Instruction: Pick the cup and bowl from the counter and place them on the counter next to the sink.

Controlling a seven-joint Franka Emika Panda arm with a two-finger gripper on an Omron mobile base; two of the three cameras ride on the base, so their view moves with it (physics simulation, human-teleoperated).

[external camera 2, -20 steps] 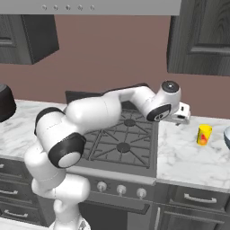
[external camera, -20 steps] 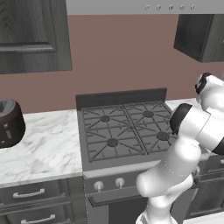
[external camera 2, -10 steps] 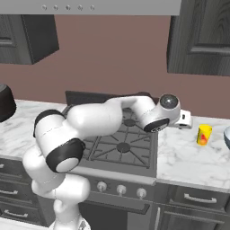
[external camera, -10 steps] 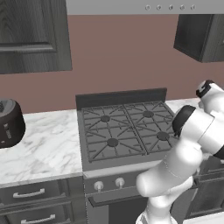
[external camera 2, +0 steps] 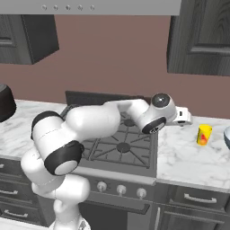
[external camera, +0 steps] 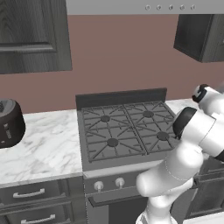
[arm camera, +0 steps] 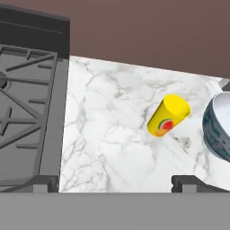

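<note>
The yellow cup with its red-orange mark stands upright on the white marble counter, right of the stove. In the right base view the cup is just beyond my gripper, which hangs above the counter's stove-side end and touches nothing. The pale grey-blue bowl sits right of the cup, cut off by the frame edge, and shows again as the bowl. In the hand view my gripper is open, its dark fingertips wide apart with only marble between them.
The dark gas stove lies left of the counter, under my arm; it is also the stove. A dark round appliance stands on the far left counter. Dark wall cabinets hang overhead. Bare marble lies in front of the cup.
My wrist has turned and the hand has sunk slightly above the counter's stove-side end. Cup and bowl have stayed put.
</note>
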